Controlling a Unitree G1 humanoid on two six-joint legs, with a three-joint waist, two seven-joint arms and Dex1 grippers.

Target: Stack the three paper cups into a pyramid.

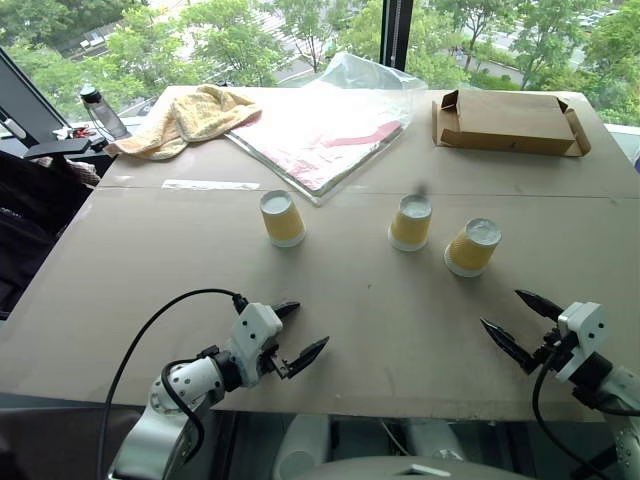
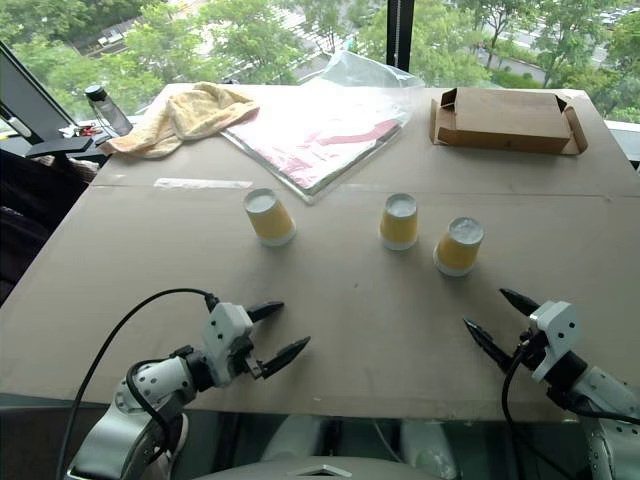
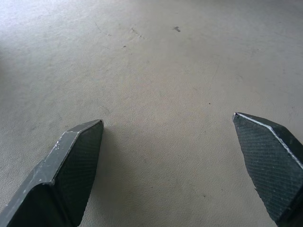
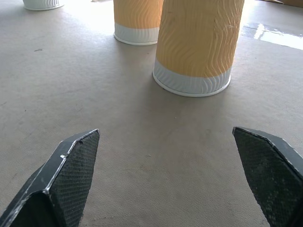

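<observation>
Three yellow paper cups stand upside down, apart from each other, across the middle of the table: one at the left (image 1: 283,218), one in the middle (image 1: 410,222), one at the right (image 1: 471,246). My left gripper (image 1: 297,331) hangs open and empty near the table's front edge, below the left cup. Near the front right my right gripper (image 1: 516,317) is open and empty, a short way in front of the right cup (image 4: 196,45), with the middle cup (image 4: 137,21) behind it.
At the back lie a yellow towel (image 1: 185,118), a clear plastic bag over pink sheets (image 1: 325,130) and a flat brown cardboard box (image 1: 508,123). A bottle (image 1: 101,110) stands off the back left corner. A tape strip (image 1: 210,185) lies on the tabletop (image 1: 380,320).
</observation>
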